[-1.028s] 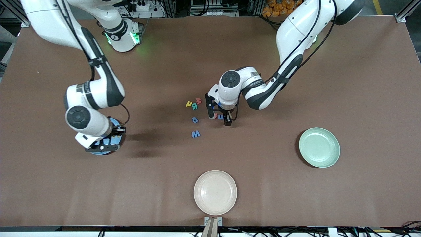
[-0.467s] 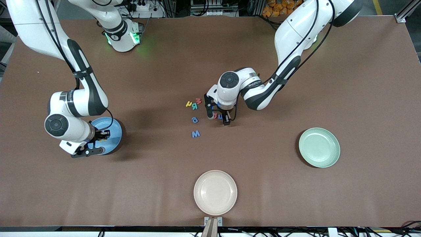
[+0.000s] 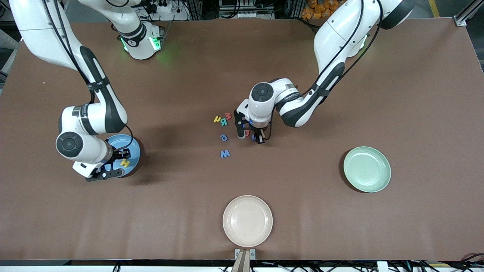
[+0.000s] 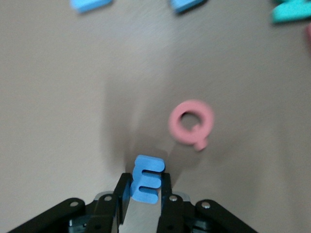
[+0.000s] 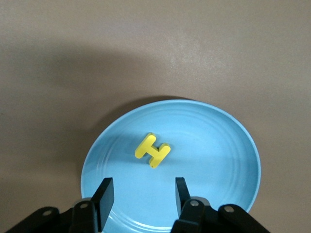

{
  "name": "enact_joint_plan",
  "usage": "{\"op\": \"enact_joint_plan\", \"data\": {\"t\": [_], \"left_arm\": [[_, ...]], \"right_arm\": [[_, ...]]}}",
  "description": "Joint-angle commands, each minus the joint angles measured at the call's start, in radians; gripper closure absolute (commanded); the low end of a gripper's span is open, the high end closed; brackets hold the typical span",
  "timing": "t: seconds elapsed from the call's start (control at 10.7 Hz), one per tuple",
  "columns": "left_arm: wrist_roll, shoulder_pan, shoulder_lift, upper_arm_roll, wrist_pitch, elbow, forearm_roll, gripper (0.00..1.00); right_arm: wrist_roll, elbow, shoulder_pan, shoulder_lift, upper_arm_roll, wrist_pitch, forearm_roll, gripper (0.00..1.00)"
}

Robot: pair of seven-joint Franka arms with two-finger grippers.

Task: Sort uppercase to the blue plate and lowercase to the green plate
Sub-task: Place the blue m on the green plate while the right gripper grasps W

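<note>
Since a second ago your right hand (image 5: 141, 194) has let the H (image 5: 152, 150) drop onto the blue plate (image 5: 233, 160) and stands open above it, while your left hand (image 4: 144, 194) has pinched the blue m (image 4: 146, 178), at six o'clock from the Q (image 4: 191, 123), ready for the green plate (image 3: 367, 169).

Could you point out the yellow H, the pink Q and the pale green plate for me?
yellow H (image 5: 152, 150): right wrist view, on its crossbar.
pink Q (image 4: 191, 122): left wrist view, on the ring.
green plate (image 3: 367, 169): front view, on its bare middle.

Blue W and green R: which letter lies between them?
The blue a, between blue W and green R, shown in the front view.
</note>
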Motion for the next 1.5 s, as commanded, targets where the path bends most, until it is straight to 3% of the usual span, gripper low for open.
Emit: {"op": "enact_joint_plan", "data": {"t": [0.0, 0.28, 0.56, 0.84, 1.03, 1.22, 1.4], "left_arm": [[0.032, 0.08, -0.168, 0.013, -0.143, -0.04, -0.054, 1.0], [0.108, 0.333, -0.346, 0.011, -0.249, -0.113, -0.198, 1.0], [0.227, 0.551, -0.4, 0.033, -0.255, -0.193, -0.258, 1.0], [0.224, 0.624, -0.386, 0.111, -0.255, -0.216, -0.281, 1.0], [0.221, 0.628, -0.344, 0.169, -0.243, -0.219, -0.4, 1.0], [0.213, 0.627, -0.316, 0.174, -0.226, -0.213, -0.517, 0.9], [0.184, 0.61, -0.299, 0.176, -0.196, -0.201, -0.514, 0.85]], "right_arm": [[0.116, 0.004, 0.06, -0.02, 0.013, -0.033, 0.033, 0.37], [0.366, 0.011, 0.157, -0.021, 0.071, -0.038, 0.033, 0.37], [0.525, 0.105, 0.204, 0.031, 0.174, -0.038, 0.03, 0.37], [0.628, 0.204, 0.288, 0.113, 0.199, -0.038, 0.027, 0.37], [0.641, 0.319, 0.336, 0.196, 0.199, -0.032, 0.024, 0.37], [0.647, 0.411, 0.396, 0.273, 0.197, -0.029, 0.02, 0.37], [0.655, 0.491, 0.421, 0.342, 0.197, -0.024, 0.02, 0.37]]}}
